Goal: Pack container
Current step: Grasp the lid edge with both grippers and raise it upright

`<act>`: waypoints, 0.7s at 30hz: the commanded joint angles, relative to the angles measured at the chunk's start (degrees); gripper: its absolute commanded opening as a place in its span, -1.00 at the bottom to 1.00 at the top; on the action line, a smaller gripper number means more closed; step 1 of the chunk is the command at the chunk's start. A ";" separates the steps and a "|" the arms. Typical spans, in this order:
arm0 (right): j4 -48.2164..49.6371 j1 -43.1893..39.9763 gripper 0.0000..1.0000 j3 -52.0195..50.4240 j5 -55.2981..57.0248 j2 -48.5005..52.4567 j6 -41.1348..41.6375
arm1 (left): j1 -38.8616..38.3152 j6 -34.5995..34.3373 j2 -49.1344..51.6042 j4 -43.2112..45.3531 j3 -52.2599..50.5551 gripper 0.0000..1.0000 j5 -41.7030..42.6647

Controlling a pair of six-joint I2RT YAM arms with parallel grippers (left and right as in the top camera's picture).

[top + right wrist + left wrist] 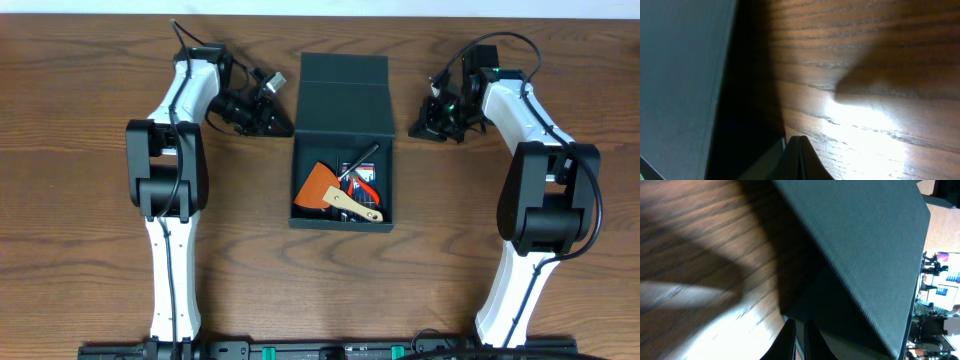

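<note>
The dark teal-black matte rectangular cardboard container [318, 150] is set at the middle of the brown wood-grain desk [90, 60], with its hinged flap lid [343, 95] raised at the far side and its tray uncovered. An orange-bladed scraper with a pale wooden handle [322, 188] and red-handled pliers [365, 186] are seen inside, lying loosely across each other. If the lid is to be folded down, it could be caught on a tilted handle. The light box could also be shoved across the desk if pushed from one side only. The left tool [283, 126] is held just beside the lid's left edge, and the right tool [415, 130] just beside its right edge. Both are pressed together with nothing pinched, and whether either touches the cardboard cannot be told
</note>
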 commanded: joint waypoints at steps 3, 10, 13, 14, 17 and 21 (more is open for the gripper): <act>0.90 -0.07 -0.97 -0.04 -3.69 0.83 2.03 | -0.24 -1.84 0.24 1.22 0.17 -0.90 -0.22; 1.88 -0.04 -0.97 -0.04 -7.32 2.49 2.89 | -0.24 -2.32 0.24 2.21 0.15 -0.89 -0.07; 2.23 -0.02 -0.97 -0.04 -8.59 4.00 3.48 | -0.24 -2.49 0.24 2.27 0.15 -0.89 -0.07; 2.34 0.00 -0.97 -0.04 -9.07 4.31 3.48 | -0.24 -2.49 0.24 2.27 0.15 -0.89 -0.07; 3.19 0.09 -0.98 -0.04 -10.32 5.70 3.50 | -0.24 -2.47 0.24 2.29 0.15 -0.89 -0.07; 4.50 0.28 -0.97 -0.04 -12.07 6.71 3.74 | -0.24 -2.47 0.24 2.93 0.17 -0.89 0.76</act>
